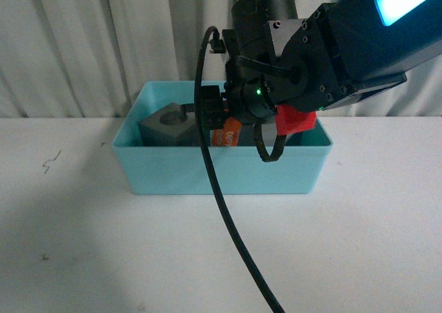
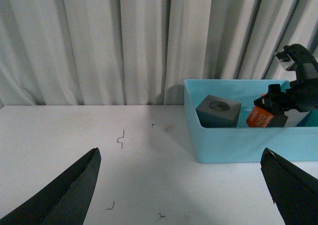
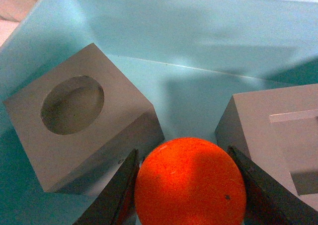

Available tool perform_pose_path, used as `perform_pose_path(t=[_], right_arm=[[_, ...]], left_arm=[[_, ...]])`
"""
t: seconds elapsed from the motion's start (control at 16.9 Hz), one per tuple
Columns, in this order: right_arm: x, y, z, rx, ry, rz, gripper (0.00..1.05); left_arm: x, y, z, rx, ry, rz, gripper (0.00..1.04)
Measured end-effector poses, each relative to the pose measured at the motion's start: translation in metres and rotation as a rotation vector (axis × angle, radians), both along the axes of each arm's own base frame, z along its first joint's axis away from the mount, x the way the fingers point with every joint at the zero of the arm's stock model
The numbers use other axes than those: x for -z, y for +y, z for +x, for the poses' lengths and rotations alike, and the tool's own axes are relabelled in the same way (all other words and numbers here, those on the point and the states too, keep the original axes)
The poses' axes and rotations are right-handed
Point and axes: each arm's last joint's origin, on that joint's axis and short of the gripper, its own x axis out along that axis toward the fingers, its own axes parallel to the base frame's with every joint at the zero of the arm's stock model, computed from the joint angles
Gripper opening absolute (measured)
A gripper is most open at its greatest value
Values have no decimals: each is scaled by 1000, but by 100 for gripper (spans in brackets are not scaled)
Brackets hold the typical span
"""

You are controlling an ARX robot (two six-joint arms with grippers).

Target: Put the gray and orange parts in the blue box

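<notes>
The blue box (image 1: pixel 214 175) stands on the white table. Inside it sits a gray cube with a round recess (image 1: pixel 168 124), also shown in the right wrist view (image 3: pixel 74 115) and the left wrist view (image 2: pixel 218 111). A second gray cube with a square recess (image 3: pixel 278 135) lies beside it in the box. My right gripper (image 3: pixel 186 185) is shut on the orange cylinder (image 3: pixel 191 183) and holds it inside the box between the two cubes; the cylinder also shows in the front view (image 1: pixel 230 133) and the left wrist view (image 2: pixel 261 118). My left gripper (image 2: pixel 184 185) is open and empty over the table, left of the box (image 2: pixel 238 140).
A pleated white curtain (image 1: pixel 103 43) hangs behind the table. The right arm's black cable (image 1: pixel 228 223) runs down across the front of the box. Small dark marks (image 2: pixel 120 137) dot the tabletop.
</notes>
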Motion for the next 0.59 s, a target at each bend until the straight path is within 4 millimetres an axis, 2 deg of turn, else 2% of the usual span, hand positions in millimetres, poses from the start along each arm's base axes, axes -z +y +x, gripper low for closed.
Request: perform_pose_path(t=[0.24, 0.53, 0.59], right_arm=[[10, 2, 4, 9, 33, -7, 47], [10, 3, 6, 13, 43, -8, 47], [10, 3, 6, 8, 41, -3, 57]], left_arm=[[0, 0, 0, 0, 0, 0, 98], [0, 0, 0, 0, 0, 0, 98], [0, 0, 0, 0, 0, 0, 98]])
